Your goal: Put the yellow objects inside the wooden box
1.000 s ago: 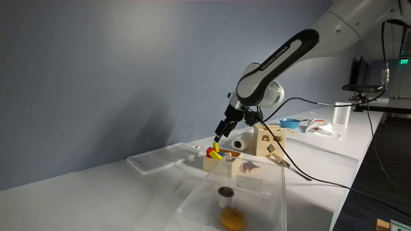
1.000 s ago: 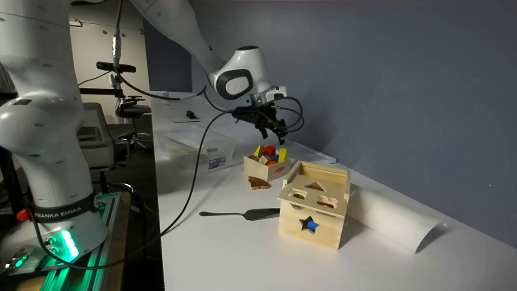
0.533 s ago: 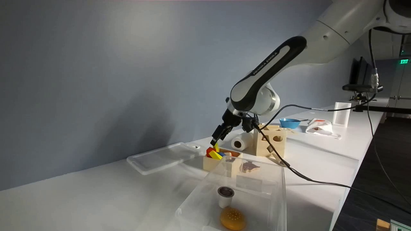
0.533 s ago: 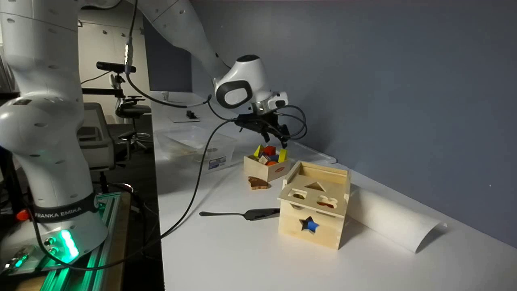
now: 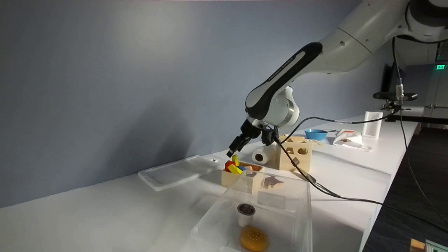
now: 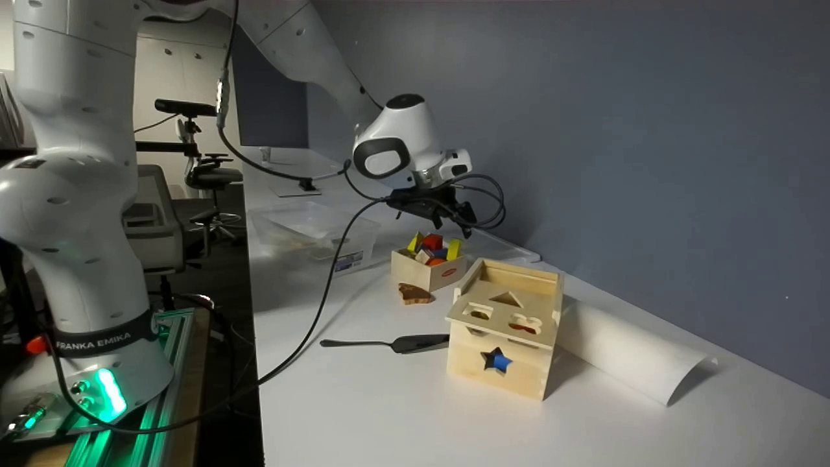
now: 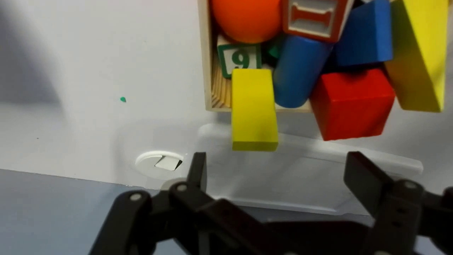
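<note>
The wooden box (image 5: 229,178) is low and pale, and holds several coloured blocks. It also shows in an exterior view (image 6: 415,270) and in the wrist view (image 7: 207,71). One yellow block (image 7: 254,109) sticks up over its wall-side edge; it also shows in both exterior views (image 5: 235,160) (image 6: 453,249). A second yellow block (image 7: 419,53) lies at the opposite end, also visible in both exterior views (image 5: 234,169) (image 6: 415,242). My gripper (image 7: 277,163) is open and empty, just above and to the wall side of the box (image 5: 229,154) (image 6: 452,228). Its fingers touch no block.
A taller wooden shape-sorter cube (image 6: 467,363) stands beside the box, with a paper roll (image 6: 629,350) behind it. A clear plastic bin (image 5: 287,210) and its lid (image 5: 178,171) flank the box. A brown piece (image 6: 415,294) and a spatula (image 6: 421,344) lie nearby.
My gripper has come down slightly and shifted toward the wall, past the upright yellow block. The blocks and the box have not visibly moved.
</note>
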Available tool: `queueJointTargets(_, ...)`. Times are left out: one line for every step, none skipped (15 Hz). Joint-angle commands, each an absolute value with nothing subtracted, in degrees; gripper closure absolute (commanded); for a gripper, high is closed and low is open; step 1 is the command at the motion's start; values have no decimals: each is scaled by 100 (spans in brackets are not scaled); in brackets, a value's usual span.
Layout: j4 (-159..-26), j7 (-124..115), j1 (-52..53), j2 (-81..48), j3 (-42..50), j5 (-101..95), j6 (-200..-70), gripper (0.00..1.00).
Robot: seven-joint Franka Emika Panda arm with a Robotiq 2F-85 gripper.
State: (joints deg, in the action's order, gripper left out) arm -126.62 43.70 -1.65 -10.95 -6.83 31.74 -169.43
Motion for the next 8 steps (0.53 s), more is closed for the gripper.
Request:
queueJointTargets(-12443,4835,-376,-1333,-845,3524,-17048,0)
queueJointTargets(-12420,4896,-409,-1366,-863,3571,-17049,0)
queueJointTargets(-12397,4946,-442,-1397,-882,3624,-17038,0)
queueJointTargets(-12384,4990,-470,-1423,-898,3661,-17038,0)
queueJointTargets(-12385,4993,-481,-1449,-893,3637,-17031,13)
queueJointTargets(-12392,4973,-480,-1472,-879,3593,-17044,26)
queueJointTargets(-12401,4959,-476,-1489,-869,3567,-17076,34)
queueJointTargets(-12415,4930,-467,-1490,-855,3540,-17081,41)
